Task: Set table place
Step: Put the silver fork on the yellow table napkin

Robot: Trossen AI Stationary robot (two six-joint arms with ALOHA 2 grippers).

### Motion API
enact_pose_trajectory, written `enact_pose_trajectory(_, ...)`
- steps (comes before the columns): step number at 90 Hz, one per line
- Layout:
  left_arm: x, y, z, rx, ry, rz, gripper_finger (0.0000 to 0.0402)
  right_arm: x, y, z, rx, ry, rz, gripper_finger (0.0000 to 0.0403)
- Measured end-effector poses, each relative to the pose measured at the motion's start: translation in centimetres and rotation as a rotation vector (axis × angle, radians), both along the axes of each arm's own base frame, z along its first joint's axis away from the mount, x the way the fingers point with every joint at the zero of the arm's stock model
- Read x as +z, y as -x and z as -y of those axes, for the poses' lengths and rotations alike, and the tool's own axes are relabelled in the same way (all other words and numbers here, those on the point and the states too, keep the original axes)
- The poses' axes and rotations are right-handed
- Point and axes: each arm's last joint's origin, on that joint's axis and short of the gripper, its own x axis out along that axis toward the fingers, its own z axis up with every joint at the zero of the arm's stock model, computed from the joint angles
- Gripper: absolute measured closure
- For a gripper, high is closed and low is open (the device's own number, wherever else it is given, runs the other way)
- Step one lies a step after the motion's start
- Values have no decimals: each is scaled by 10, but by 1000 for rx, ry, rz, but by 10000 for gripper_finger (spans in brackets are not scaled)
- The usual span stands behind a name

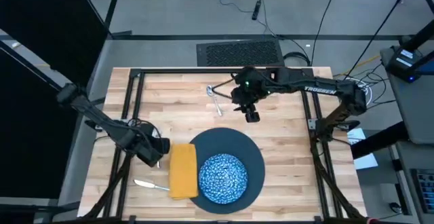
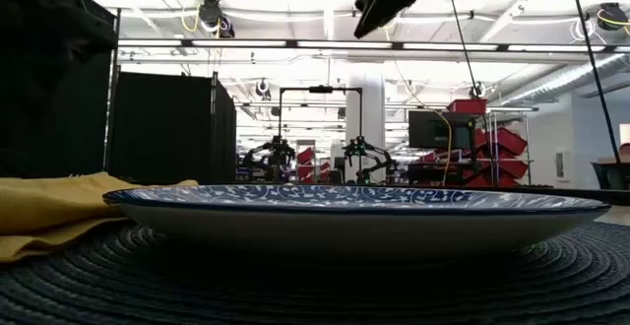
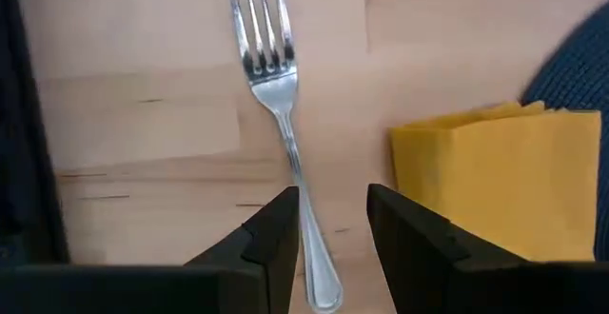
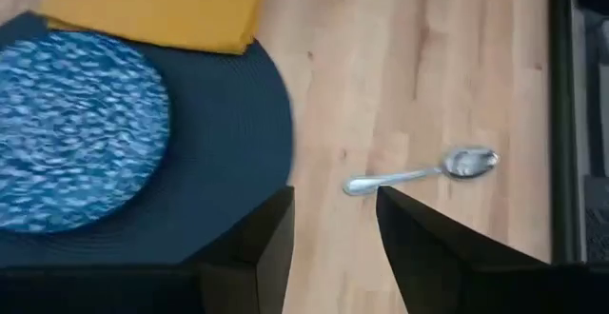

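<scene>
Bare table (image 1: 285,142) right of plate (image 1: 254,157); napkin (image 1: 182,170) crowding left

Right tool (image 4: 333,228) above counter (image 4: 428,86), fingers apart. Spoon (image 4: 423,173) lies on bare wood beside dark placemat (image 4: 238,162). Speckled plate (image 4: 76,128) on placemat; yellow napkin (image 4: 157,5) touches placemat edge.

Plate (image 1: 222,177) on placemat (image 1: 252,157), napkin (image 1: 182,171) left, fork (image 1: 150,184) further left

Robotics lab: more arm rigs (image 2: 359,158), red bins (image 2: 497,143) behind.
</scene>
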Motion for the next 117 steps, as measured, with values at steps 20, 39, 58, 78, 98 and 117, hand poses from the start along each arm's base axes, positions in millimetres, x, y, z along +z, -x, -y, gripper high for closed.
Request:
enact_pose_trajectory(20, -9, -3, -2, -5, -38, -73, 288, -21, 5, 20, -12, -85, -14, 261)
enact_pose_trajectory(39, -15, -7, 0, -21, -33, -105, 288, -36, 6, 24, -22, -98, -25, 261)
enact_pose_trajectory(58, -21, -11, 3, -29, -35, -122, 288, -39, 7, 24, -22, -100, -31, 261)
enact_pose_trajectory(78, -36, -11, 3, -40, -29, -141, 288, -39, 7, 24, -24, -103, -33, 261)
enact_pose_trajectory(98, -59, -7, -3, -22, 13, -114, 288, -39, 6, 22, -19, -132, -32, 261)
enact_pose_trajectory(117, -59, -10, -6, -56, 15, -105, 288, -38, 6, 22, -24, -134, -27, 261)
